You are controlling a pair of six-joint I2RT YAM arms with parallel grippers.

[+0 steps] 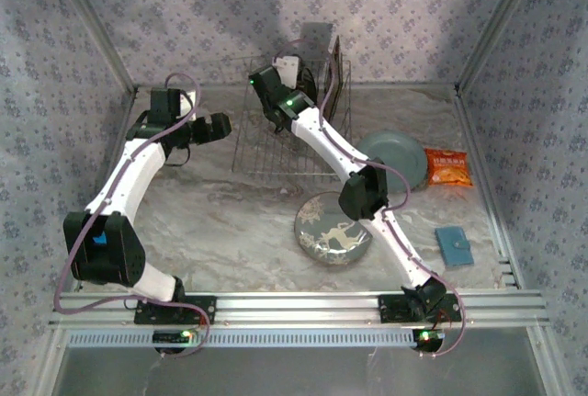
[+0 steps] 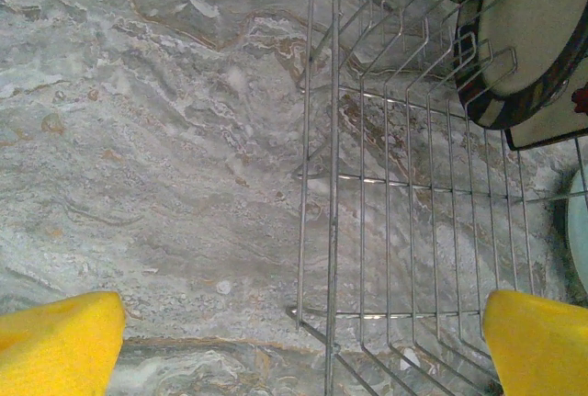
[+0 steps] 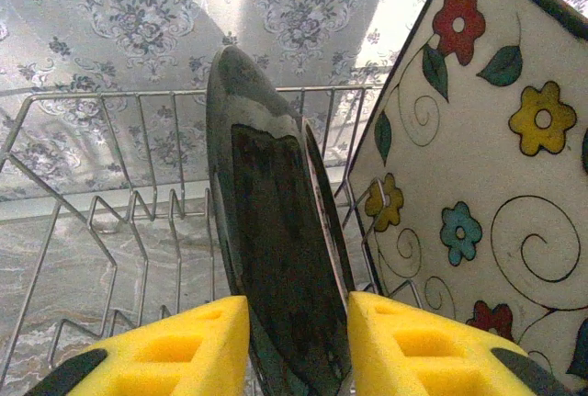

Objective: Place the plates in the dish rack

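In the dish rack (image 3: 138, 102), the brown-rimmed plate (image 3: 276, 258) is stood on edge beside the square plate (image 3: 487, 185), straddled by the right gripper (image 3: 299, 341), jaws part-open. Gripped or not can't be told. The left gripper (image 2: 303, 341) is spread wide, empty. Probably a clean pull-back is needed next, then the deer plate (image 1: 333, 228).

The left arm (image 1: 129, 171) bent low, jaws wide apart; the right arm (image 1: 322, 134) stretched forward, jaws partly parted.

2 plates (image 3: 276, 258) in rack (image 1: 276, 148) (far R)
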